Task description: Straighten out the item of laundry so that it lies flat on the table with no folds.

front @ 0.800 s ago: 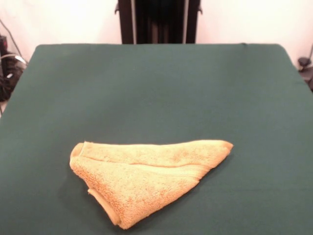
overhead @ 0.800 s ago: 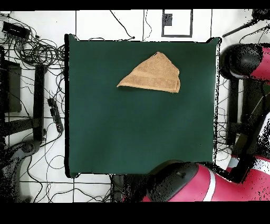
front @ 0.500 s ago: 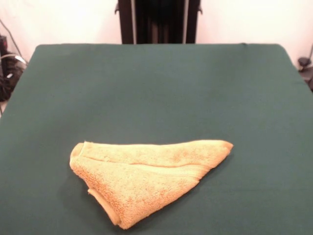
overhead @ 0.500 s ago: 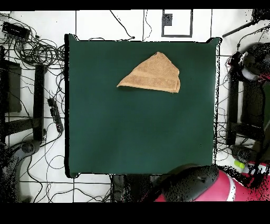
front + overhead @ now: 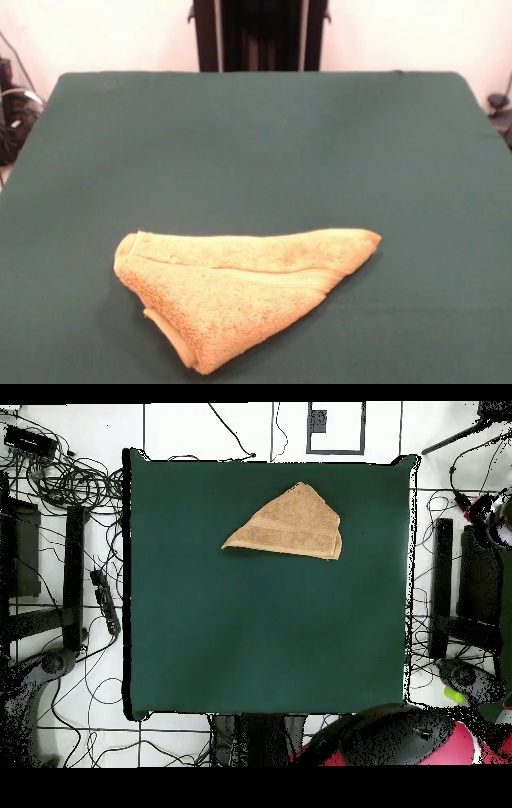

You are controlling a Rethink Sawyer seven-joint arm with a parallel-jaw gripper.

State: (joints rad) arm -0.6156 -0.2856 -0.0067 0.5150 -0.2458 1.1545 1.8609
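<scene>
towel (image 5: 240, 292) unchanged, folded into a triangle near the table (image 5: 256, 144) edge opposite the pedestal | arm swung farther aside | gripper open above the table, holding nothing | straightening not begun

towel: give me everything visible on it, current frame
The towel is orange-yellow terry cloth, fluffy, with hemmed edges. It lies folded into a rough triangle, layers overlapping, a hem band running across it. It rests on the green table, in the half farther from the robot's base. Nothing else touches it.
</scene>
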